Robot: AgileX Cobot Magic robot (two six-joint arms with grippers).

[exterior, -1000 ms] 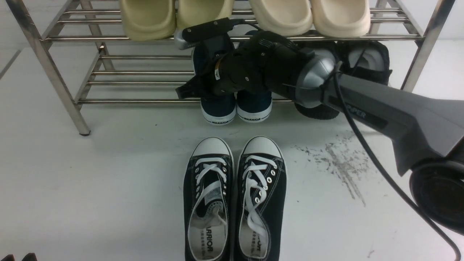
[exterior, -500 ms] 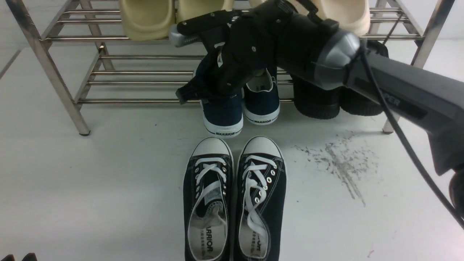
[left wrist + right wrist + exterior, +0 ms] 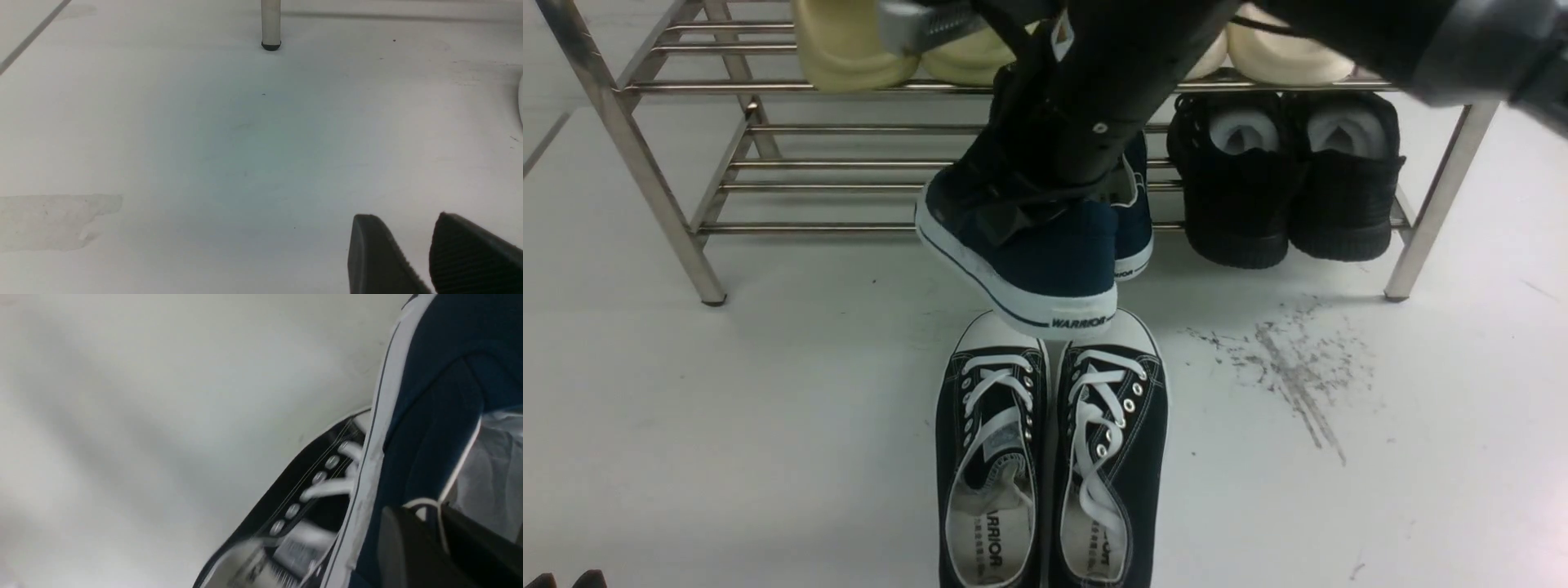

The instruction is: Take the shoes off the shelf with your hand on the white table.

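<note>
Now right tool clamps navy shoe aloft, sole edge over sneakers; bare table leftward.

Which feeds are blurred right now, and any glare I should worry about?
Front view: navy shoe sharp, right arm above it smeared, glare on the shelf bars. Right wrist view: motion-blurred, black sneaker eyelets streaked. Left wrist view: crisp, evenly lit table.
</note>
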